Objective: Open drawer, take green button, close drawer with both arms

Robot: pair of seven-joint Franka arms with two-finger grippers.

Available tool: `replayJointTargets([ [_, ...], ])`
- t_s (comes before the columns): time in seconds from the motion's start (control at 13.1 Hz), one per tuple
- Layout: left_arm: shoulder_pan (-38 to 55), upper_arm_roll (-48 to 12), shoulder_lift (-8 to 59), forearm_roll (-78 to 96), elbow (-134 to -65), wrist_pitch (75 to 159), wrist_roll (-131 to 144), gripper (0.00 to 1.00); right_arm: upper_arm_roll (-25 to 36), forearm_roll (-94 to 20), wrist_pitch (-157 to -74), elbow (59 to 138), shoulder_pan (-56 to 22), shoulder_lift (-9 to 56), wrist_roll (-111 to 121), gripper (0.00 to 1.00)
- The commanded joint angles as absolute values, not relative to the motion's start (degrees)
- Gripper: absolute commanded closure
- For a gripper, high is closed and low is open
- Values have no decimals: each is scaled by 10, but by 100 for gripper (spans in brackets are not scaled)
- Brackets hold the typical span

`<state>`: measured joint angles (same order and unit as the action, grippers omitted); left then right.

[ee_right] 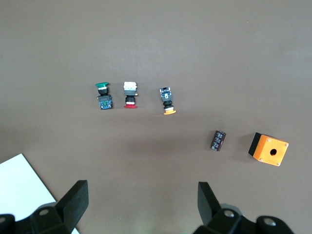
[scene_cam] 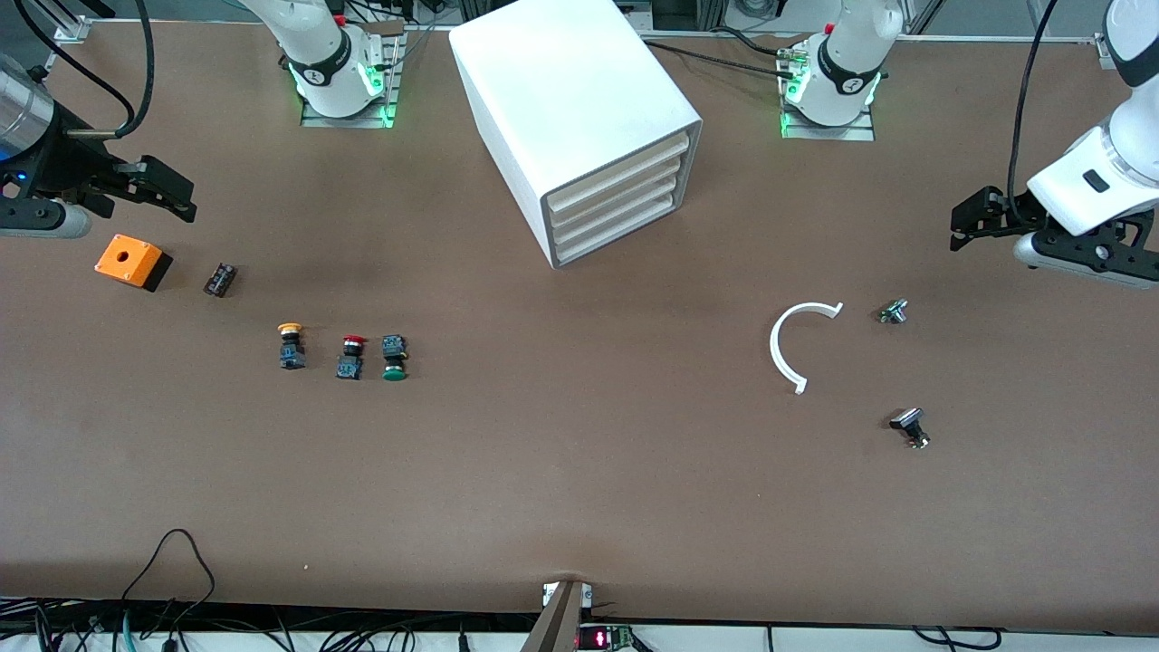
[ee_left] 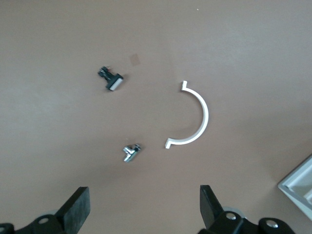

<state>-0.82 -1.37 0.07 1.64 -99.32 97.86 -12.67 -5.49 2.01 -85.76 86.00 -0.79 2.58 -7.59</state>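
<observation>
The white cabinet (scene_cam: 579, 118) stands at the table's back middle with its several cream-fronted drawers (scene_cam: 620, 210) all shut. The green-capped button (scene_cam: 394, 357) lies on the table, nearer the front camera than the cabinet, toward the right arm's end; it also shows in the right wrist view (ee_right: 103, 95). My right gripper (scene_cam: 167, 192) hangs open and empty over the table's right-arm end, its own view showing wide-apart fingers (ee_right: 73, 200). My left gripper (scene_cam: 973, 220) hangs open and empty over the left-arm end, with fingers (ee_left: 78, 207) spread.
A red-capped button (scene_cam: 350, 357) and a yellow-capped button (scene_cam: 291, 346) lie beside the green one. An orange box (scene_cam: 132, 262) and a small dark part (scene_cam: 220, 279) lie under the right gripper. A white curved piece (scene_cam: 792, 344) and two small parts (scene_cam: 893, 312) (scene_cam: 910, 426) lie toward the left arm's end.
</observation>
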Motion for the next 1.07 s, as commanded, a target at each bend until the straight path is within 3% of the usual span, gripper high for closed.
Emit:
replayJointTargets([
  [0.0, 19, 18, -13, 28, -1007, 988, -137, 1, -57, 23, -842, 866, -3, 15, -61, 1],
  [0.99, 34, 11, 4, -6, -967, 981, -103, 1, -55, -3, -847, 852, -4, 19, -86, 1],
])
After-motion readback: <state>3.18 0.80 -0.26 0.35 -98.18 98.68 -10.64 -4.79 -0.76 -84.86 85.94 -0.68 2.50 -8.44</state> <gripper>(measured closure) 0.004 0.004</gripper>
